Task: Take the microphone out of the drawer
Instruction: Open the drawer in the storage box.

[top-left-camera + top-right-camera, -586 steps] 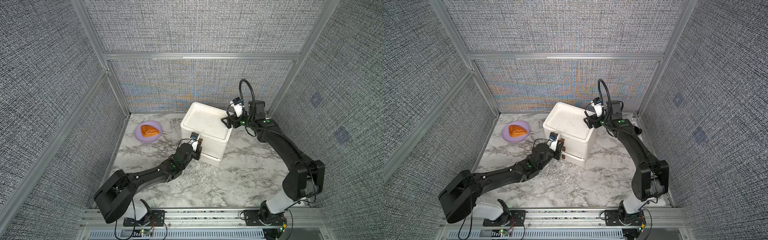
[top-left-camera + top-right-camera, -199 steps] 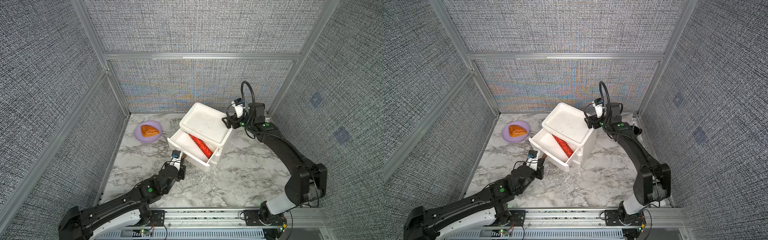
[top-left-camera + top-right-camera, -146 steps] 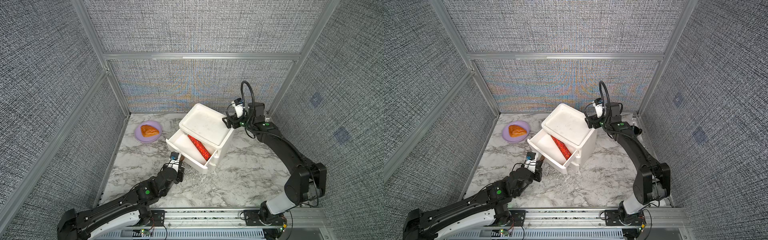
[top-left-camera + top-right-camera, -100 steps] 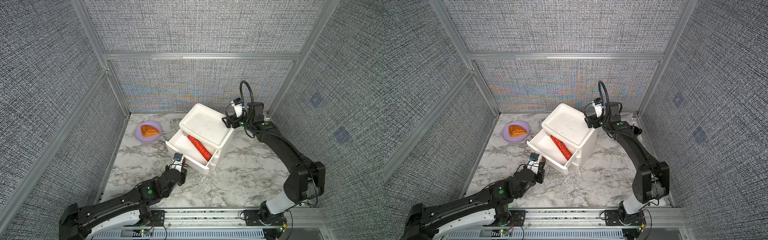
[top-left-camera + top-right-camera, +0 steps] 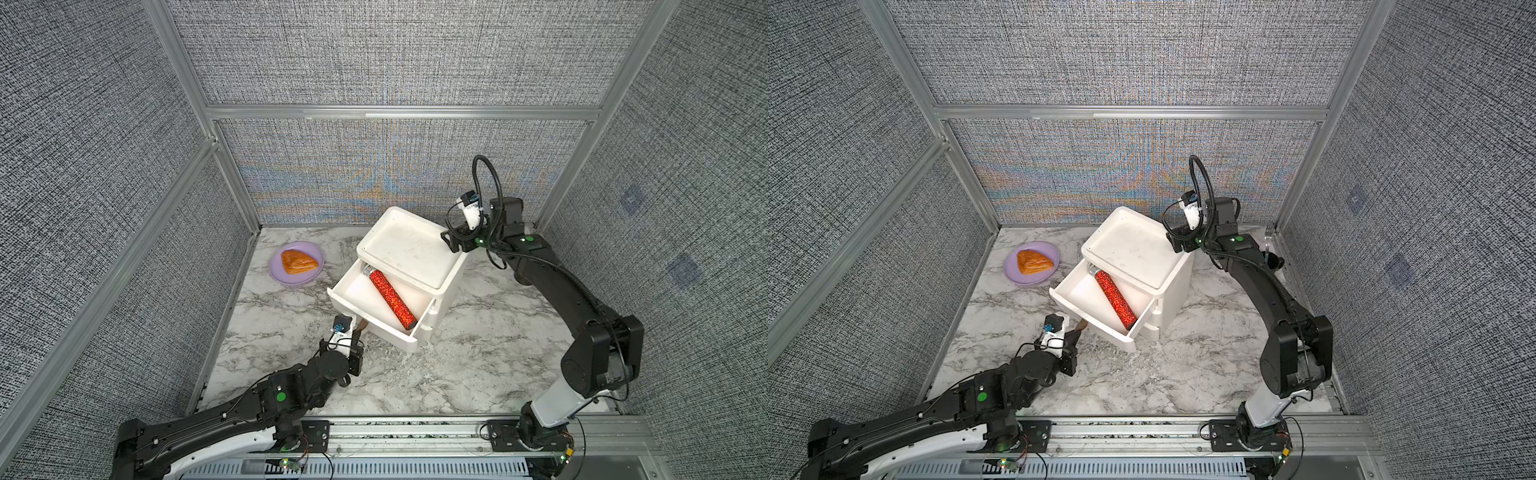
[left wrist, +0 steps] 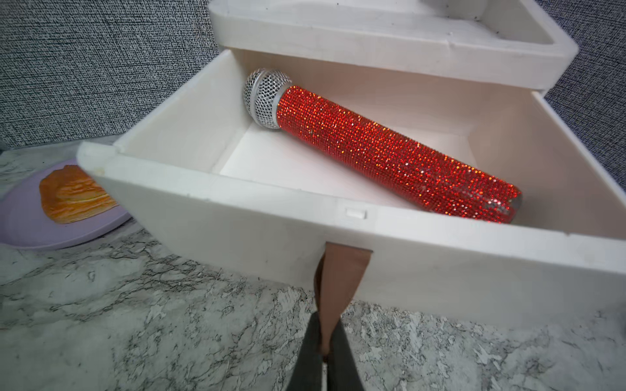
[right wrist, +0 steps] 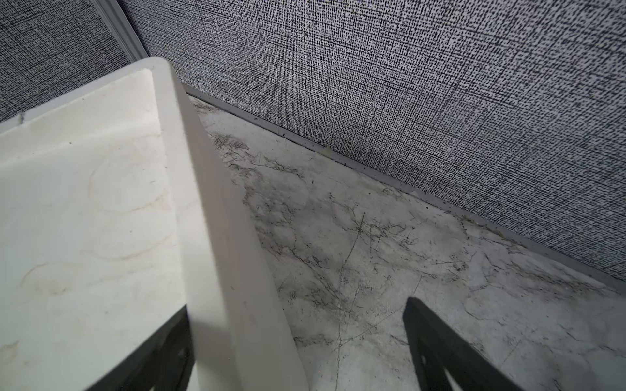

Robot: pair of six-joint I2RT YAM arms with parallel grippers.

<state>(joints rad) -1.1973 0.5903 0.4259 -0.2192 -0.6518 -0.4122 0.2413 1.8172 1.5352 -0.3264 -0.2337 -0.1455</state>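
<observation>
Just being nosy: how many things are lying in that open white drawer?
1: a red sequined microphone with a silver mesh head, lying slantwise across the white drawer. Its back, under the white cabinet top, may hide more.

In both top views the microphone's (image 5: 388,296) mesh head lies half under the overhanging top of the cabinet (image 5: 415,253), and the open drawer (image 5: 374,322) covers most of the cabinet's front; the left gripper (image 5: 357,332) is masked by its wrist camera (image 5: 343,322), the brown strap (image 5: 363,324) a sliver there (too small to read the pinch); in the left wrist view its fingers (image 6: 311,359) run off the picture's edge, and the purple plate (image 6: 34,233) is cropped and partly behind the drawer; in the right wrist view the right gripper's (image 7: 297,306) fingers (image 7: 440,345) are cropped too, and whether one touches the cabinet's rim cannot be told.
</observation>
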